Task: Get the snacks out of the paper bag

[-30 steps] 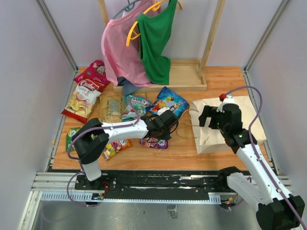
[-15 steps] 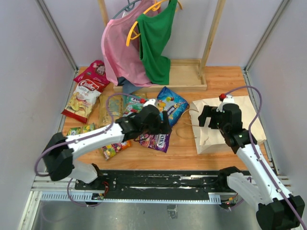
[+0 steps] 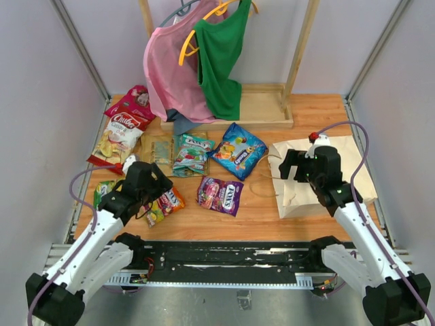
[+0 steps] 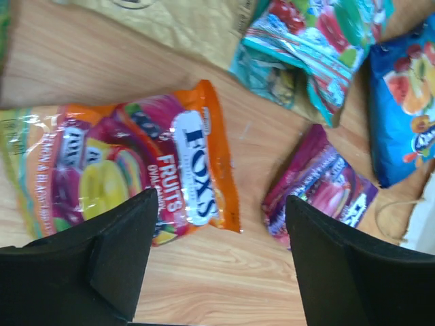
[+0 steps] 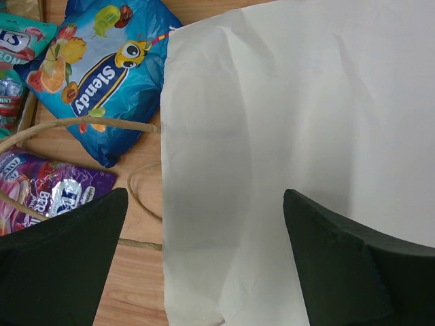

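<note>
**Left gripper.** The fingers stand wide apart. Nothing lies between them and nothing is held. In the wrist view the orange packet lies flat on the table under the left-hand finger, which covers its near edge. The finger does not touch it. The purple packet lies at 3 o'clock from the gripper, apart from the orange one.

**Right gripper.** The fingers are fully spread, with nothing gripped. They hang over the paper bag, near its mouth edge. Whether they touch the paper cannot be determined.

**Layout, top view.**
- The paper bag lies flat and creased on the 3 o'clock side of the table. Its mouth and its twisted handles face 9 o'clock.
- The blue packet lies at 10 o'clock from the bag mouth, just beside the handles.
- The purple packet lies at 7 o'clock from the blue packet, near the table centre.
- The teal packet lies at 9 o'clock from the blue packet. A tan packet lies just beside it, further toward 9 o'clock.
- The red-and-white packet and the dark pink packet occupy the 10 o'clock corner.
- The yellow-green packet lies at the 9 o'clock edge, partly hidden by the left arm.
- Every visible packet lies outside the bag. The bag interior is not visible.
- A pink garment and a green garment hang on a wooden rack at 12 o'clock.
</note>
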Available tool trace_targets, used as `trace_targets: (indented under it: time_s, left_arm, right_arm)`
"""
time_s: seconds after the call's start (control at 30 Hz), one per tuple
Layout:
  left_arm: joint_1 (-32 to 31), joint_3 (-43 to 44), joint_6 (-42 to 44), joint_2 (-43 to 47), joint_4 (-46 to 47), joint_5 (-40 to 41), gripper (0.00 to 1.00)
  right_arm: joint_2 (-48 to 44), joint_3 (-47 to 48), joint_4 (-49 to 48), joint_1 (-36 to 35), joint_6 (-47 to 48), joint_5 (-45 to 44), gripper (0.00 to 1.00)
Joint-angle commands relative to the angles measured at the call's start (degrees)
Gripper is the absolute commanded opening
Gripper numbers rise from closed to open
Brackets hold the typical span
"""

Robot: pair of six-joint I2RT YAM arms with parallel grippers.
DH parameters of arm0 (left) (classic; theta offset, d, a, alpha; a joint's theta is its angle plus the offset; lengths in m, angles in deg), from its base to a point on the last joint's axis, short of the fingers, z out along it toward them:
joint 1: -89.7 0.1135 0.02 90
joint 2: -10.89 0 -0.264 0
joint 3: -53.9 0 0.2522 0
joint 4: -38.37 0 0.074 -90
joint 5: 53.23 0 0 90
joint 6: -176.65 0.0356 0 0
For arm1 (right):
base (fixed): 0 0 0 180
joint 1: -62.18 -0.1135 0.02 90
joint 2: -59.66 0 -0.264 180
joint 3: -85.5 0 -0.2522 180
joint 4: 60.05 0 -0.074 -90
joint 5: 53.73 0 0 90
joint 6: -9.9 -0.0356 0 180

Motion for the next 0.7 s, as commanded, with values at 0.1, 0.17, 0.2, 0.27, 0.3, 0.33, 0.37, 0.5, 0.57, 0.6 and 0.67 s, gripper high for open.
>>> trace_targets:
  time_s: [0.1, 0.17, 0.2, 0.27, 0.3, 0.33, 0.37, 0.5, 0.57, 0.6, 0.67]
  left_arm:
    - [3.9, 1.5, -1.9, -4.5, -2.4, 5.6, 0.70]
    - [4.0, 1.4, -2.3, -6.8, -1.1, 5.7, 0.70]
    - [4.0, 1.2, -2.2, -7.8, -0.3, 5.5, 0.69]
    - [4.0, 0.4, -1.5, -9.4, 1.3, 5.3, 0.70]
    - [4.0, -0.1, -1.0, -10.1, 1.9, 5.6, 0.69]
    - [4.0, -0.5, -0.8, -10.7, 2.4, 6.1, 0.70]
    - [4.0, -0.9, -0.5, -11.4, 2.9, 6.5, 0.70]
    - [4.0, -2.9, 0.2, -13.7, 5.8, 6.5, 0.69]
    - [4.0, -3.8, 0.8, -14.9, 7.6, 5.6, 0.69]
    - [4.0, -4.2, 1.1, -15.3, 8.5, 4.8, 0.69]
    - [4.0, -5.2, 1.9, -16.6, 10.8, 3.3, 0.67]
  right_arm:
    - [-0.5, -0.8, -1.1, 0.6, -0.7, 0.4, 0.98]
    - [-0.8, -0.9, -1.1, 0.6, -0.6, 0.2, 0.98]
    - [-0.9, -0.9, -1.0, 0.6, -0.5, 0.2, 0.98]
    - [-1.0, -0.9, -1.0, 0.6, -0.5, 0.0, 0.98]
    - [-1.0, -1.0, -1.0, 0.6, -0.5, 0.0, 0.98]
    - [-0.9, -1.0, -1.0, 0.6, -0.5, -0.1, 0.98]
    - [-0.9, -0.9, -1.0, 0.7, -0.6, -0.2, 0.98]
    - [-0.6, -0.9, -1.1, 0.6, -0.6, -0.1, 0.98]
    - [-0.5, -1.0, -1.2, 0.6, -0.7, -0.1, 0.98]
    - [-0.4, -1.0, -1.3, 0.6, -0.7, -0.1, 0.98]
    - [-0.3, -1.0, -1.4, 0.6, -0.7, -0.1, 0.98]
